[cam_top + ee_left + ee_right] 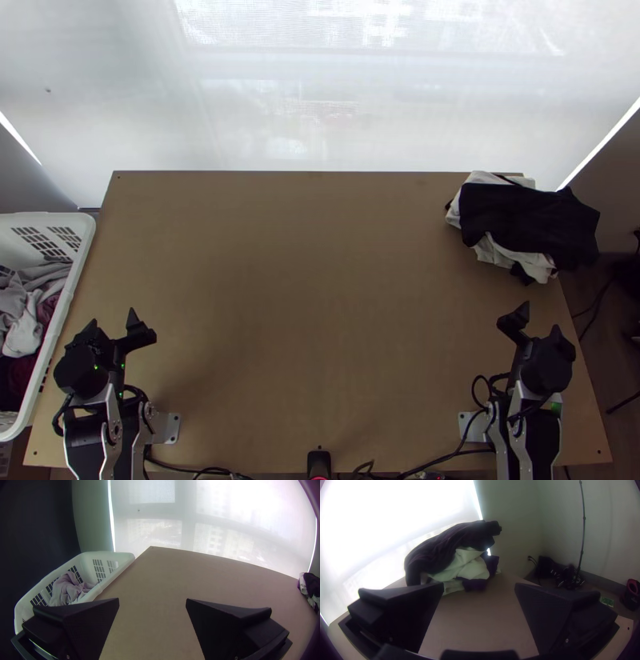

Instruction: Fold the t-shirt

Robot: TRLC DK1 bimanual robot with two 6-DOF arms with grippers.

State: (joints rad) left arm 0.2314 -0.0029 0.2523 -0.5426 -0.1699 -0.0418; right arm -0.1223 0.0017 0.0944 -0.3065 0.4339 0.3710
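Note:
In the top view my left gripper (114, 317) is open near the table's left edge, beside the basket. My right gripper (541, 317) stands open at the right, nearer the table's front than the clothes pile. The left wrist view shows the left gripper (152, 600) with bare table between its fingers; in the right wrist view the right gripper (479, 586) holds nothing. At the table's back right corner lies a bunched pile of clothes with a black garment (528, 220) over white cloth (528, 262). Which piece is the t-shirt, I cannot tell.
A white laundry basket (78, 276) holding grey, white and dark red clothes (28, 312) stands against the left side of the wooden table (312, 304). Cables (448, 454) run along the front edge, beside a small black device (318, 462).

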